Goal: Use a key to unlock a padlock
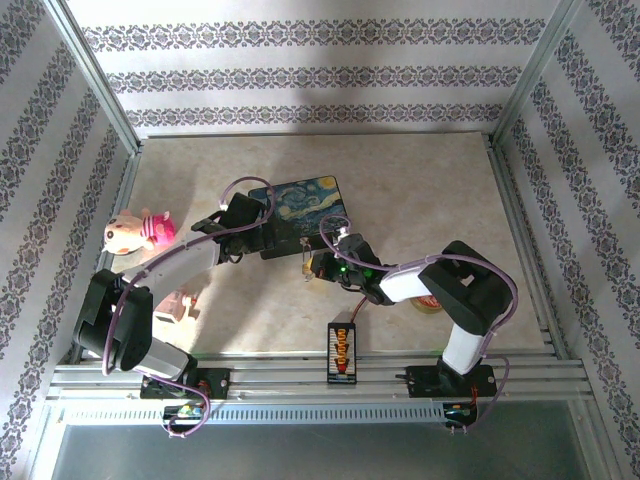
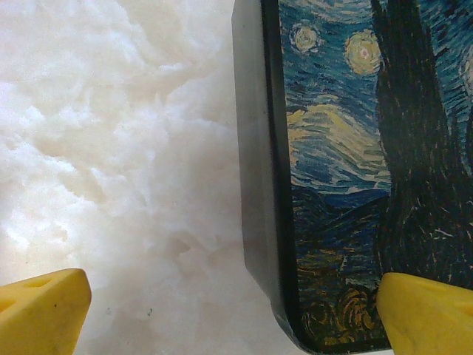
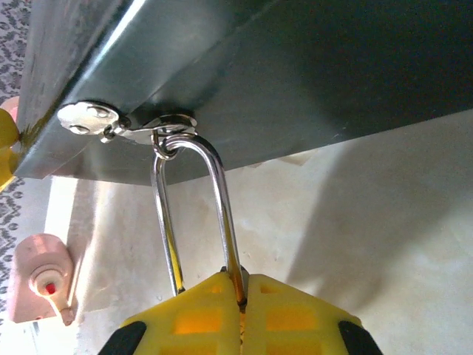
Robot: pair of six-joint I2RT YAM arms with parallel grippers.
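The padlock (image 1: 303, 262) hangs from the small silver clasp (image 3: 159, 122) on the front edge of the dark-blue painted box (image 1: 300, 205). Its thin silver shackle (image 3: 222, 200) loops through the clasp and runs down into the seam of my right gripper (image 3: 240, 296), which is shut on the padlock. The brass body is hidden behind the yellow fingertips. The key is hidden. My left gripper (image 2: 233, 310) stands wide open at the box's near-left corner (image 2: 295, 318). One yellow finger (image 2: 44, 310) is over the table and the other (image 2: 429, 310) over the painted lid.
A pink plush toy (image 1: 140, 230) lies at the left, with a small pink object (image 1: 178, 305) nearer the left arm. An orange connector board (image 1: 341, 352) sits by the front rail, between the arm bases. Metal frame posts and papered walls enclose the table.
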